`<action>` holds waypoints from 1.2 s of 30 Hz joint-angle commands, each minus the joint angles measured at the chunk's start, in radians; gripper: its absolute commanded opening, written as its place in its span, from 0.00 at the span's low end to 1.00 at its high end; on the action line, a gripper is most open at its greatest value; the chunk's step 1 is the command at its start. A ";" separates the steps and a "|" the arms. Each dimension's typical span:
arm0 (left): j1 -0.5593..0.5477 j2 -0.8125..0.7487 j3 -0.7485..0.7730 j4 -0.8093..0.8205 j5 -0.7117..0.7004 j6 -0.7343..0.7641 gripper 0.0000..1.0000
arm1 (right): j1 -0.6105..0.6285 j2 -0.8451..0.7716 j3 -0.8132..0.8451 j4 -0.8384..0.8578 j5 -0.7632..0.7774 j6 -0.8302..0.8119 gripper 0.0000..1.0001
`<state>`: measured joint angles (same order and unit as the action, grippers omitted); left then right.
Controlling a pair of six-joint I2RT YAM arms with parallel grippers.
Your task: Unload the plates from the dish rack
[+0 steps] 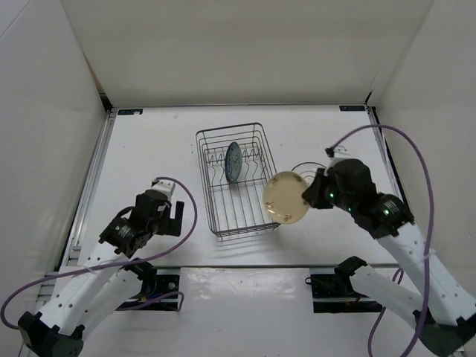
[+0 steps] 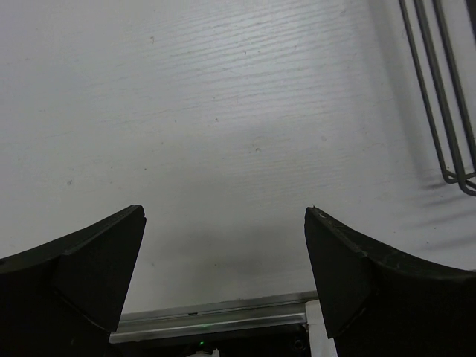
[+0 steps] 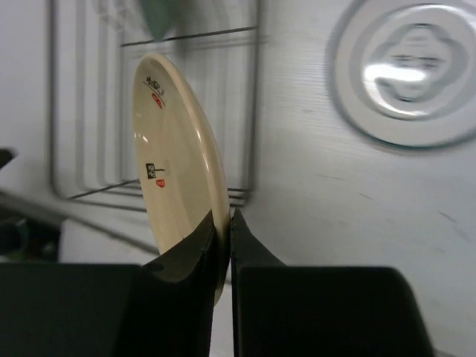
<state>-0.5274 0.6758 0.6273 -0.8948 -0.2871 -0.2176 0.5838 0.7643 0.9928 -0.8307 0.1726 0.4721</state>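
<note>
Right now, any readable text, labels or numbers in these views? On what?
Nothing can be read.
On the cream plate: small black-and-red marks, too blurred to read.
On the table: dark labels at the far corners, too small to read.
On the white plate: rings only, no text.

Dish rack (image 1: pixel 245 216) sits mid-table (image 1: pixel 149 149). First plate (image 1: pixel 233 162) stands on edge in the rack's far half. Second plate (image 1: pixel 285 197) is on edge at the rack's right rim, pinched by the right gripper (image 1: pixel 311 195). Third plate (image 3: pixel 413 71) lies flat on the table right of the rack, behind that gripper. Left gripper (image 1: pixel 169 217) is left of the rack, apart from it.
</note>
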 commanded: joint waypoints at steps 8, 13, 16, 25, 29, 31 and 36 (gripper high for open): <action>-0.003 -0.310 -0.026 0.094 -0.106 -0.016 1.00 | 0.119 0.492 0.305 0.395 -0.524 0.007 0.00; -0.003 -0.505 -0.107 0.227 0.115 0.014 1.00 | 0.197 0.598 0.359 0.429 -0.530 -0.007 0.00; -0.003 -0.578 -0.139 0.298 0.266 0.018 1.00 | 0.231 0.624 0.382 0.433 -0.533 -0.018 0.00; -0.002 -0.481 -0.126 0.418 0.603 0.006 1.00 | 0.267 0.621 0.366 0.446 -0.529 -0.044 0.00; 0.000 -0.472 -0.140 0.483 0.663 -0.032 1.00 | 0.268 0.607 0.346 0.446 -0.530 -0.056 0.00; 0.000 -0.440 -0.138 0.516 0.693 -0.064 1.00 | 0.272 0.596 0.334 0.459 -0.542 -0.059 0.00; -0.003 -0.355 -0.095 0.539 0.713 -0.088 0.88 | 0.274 0.569 0.303 0.495 -0.559 -0.052 0.00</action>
<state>-0.5278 0.2684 0.4988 -0.4034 0.3710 -0.2771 0.8478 1.3819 1.3067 -0.4141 -0.3523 0.4328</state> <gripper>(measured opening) 0.915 0.096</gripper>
